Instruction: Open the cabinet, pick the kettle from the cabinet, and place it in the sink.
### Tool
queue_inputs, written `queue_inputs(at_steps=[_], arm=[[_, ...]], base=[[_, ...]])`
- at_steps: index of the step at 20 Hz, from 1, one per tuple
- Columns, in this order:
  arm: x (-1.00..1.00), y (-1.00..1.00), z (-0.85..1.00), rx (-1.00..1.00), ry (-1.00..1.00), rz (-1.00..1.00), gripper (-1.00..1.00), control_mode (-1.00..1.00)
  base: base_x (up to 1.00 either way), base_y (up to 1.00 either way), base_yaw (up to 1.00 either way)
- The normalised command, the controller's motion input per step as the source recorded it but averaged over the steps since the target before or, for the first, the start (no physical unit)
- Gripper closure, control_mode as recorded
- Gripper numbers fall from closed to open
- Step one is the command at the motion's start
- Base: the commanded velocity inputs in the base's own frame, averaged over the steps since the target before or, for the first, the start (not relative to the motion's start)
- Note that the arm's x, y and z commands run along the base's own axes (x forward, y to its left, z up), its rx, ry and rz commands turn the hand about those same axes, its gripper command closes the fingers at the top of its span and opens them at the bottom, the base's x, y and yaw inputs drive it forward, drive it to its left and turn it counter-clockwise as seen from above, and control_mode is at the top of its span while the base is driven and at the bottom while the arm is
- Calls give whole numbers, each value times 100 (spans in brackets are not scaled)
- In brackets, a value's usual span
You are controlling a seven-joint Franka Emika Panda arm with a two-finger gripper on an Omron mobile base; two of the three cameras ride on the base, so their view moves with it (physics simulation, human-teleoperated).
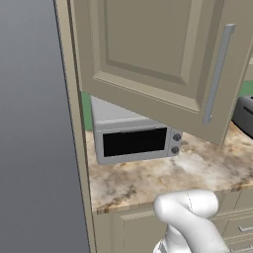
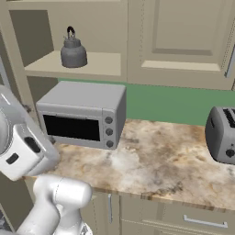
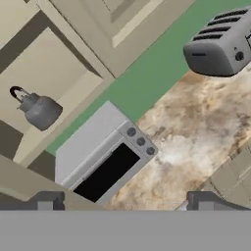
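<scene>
My two-finger gripper [image 3: 125, 202] stands open, jaws wide and empty. The squat dark grey metal kettle [image 2: 73, 51] sits on the shelf of the beige wall cabinet [image 2: 75, 64] — door apparently swung wide — above the grey toaster oven [image 2: 82, 114].

Three cameras cover one kitchen corner. The left base view looks forward and slightly down from close behind the swung-open beige raised-panel cabinet door [image 1: 148, 54], which blocks much of its upper frame, with the boxy grey toaster oven [image 1: 133, 136] beyond on the mottled tan stone counter [image 1: 197, 170]. The right base view faces the same counter [image 2: 156, 160] from the other side, seeing into the open cabinet shelf [image 2: 92, 64] above the toaster oven [image 2: 82, 114]. The hand view, rolled at a steep diagonal, looks down from above and shares the toaster oven [image 3: 105, 157], the counter [image 3: 196, 142] and the grey slotted toaster [image 3: 220, 44].
</scene>
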Motion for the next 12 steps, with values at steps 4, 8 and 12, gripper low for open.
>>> queue_inputs(at_steps=[4, 8, 12], arm=[[15, -21, 0, 29, 22, 3, -100, -100], [18, -21, 1, 30, 21, 2, -100, -100], [16, -12, 2, 26, 23, 0, -100, -100]], base=[[0, 0, 0], [0, 0, 0], [0, 0, 0]])
